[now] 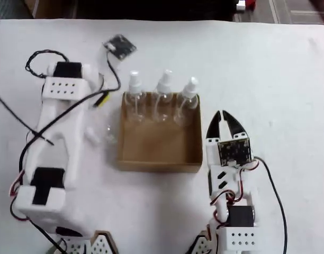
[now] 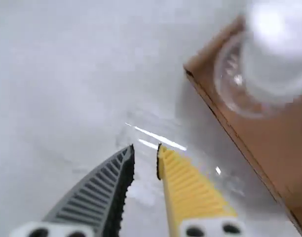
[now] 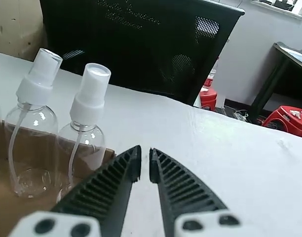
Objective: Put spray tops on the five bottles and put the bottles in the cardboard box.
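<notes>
Bottle shapes [image 1: 97, 132] of clear plastic, hard to make out, lie on the white bench [image 1: 278, 79] just beside the left wall of the cardboard box [image 1: 156, 165]. The right hand [image 1: 221, 113] sits just beside the right wall of the box, pointing away from the arm bases. In its wrist view the right hand [image 3: 145, 164] has its two black toothed fingers [image 3: 111, 185] drawn together, with only a sliver between the tips, and it holds nothing. The box is open-topped, brown and shallow, in the middle of the bench between the two arms. Three clear bottles [image 1: 163, 103] stand upright in a row along its far wall, each with a white spray top [image 1: 164, 79]; the near part of the box floor is bare. The left hand [image 1: 101, 99] hangs above the bench near the far left corner of the box. In its wrist view the left hand [image 2: 146, 148] has one grey and one yellow finger [image 2: 188, 187] a little apart, gripping nothing, with clear plastic [image 2: 156, 136] on the bench just beyond the tips and a box corner [image 2: 215, 94] to one side. Farther back, a small dark circuit board [image 1: 120, 46], the left arm's wrist camera, hangs above the bench.
</notes>
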Tool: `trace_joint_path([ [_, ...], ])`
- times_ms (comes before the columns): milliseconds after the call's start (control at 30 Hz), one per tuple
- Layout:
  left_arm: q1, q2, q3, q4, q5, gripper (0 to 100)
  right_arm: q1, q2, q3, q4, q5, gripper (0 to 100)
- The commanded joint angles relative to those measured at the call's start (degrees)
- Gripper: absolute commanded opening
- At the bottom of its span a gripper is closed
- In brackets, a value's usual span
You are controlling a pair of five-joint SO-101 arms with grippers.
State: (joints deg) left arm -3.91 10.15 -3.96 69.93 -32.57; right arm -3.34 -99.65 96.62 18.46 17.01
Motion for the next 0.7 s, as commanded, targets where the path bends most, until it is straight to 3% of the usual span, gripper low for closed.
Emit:
trace_joint_path([
  [0,-2.2,4.7,-0.6,-10.5,6.0,8,-0.2,0.0,0.4,-0.3,0.0,1.8],
  [200,-2.9,15.4,-1.2,-19.2,5.5,8,-0.2,0.0,0.4,-0.3,0.0,1.8],
  [300,-3.0,17.5,-1.2,-21.5,2.0,8,-0.2,0.0,0.4,-0.3,0.0,1.8],
  [467,-5.2,19.2,-1.2,-17.8,-9.7,9,-0.2,0.0,0.4,-0.3,0.0,1.8],
  [667,-12.7,18.9,-1.3,-13.3,-17.8,9,-0.2,0.0,0.4,-0.4,0.0,1.8],
])
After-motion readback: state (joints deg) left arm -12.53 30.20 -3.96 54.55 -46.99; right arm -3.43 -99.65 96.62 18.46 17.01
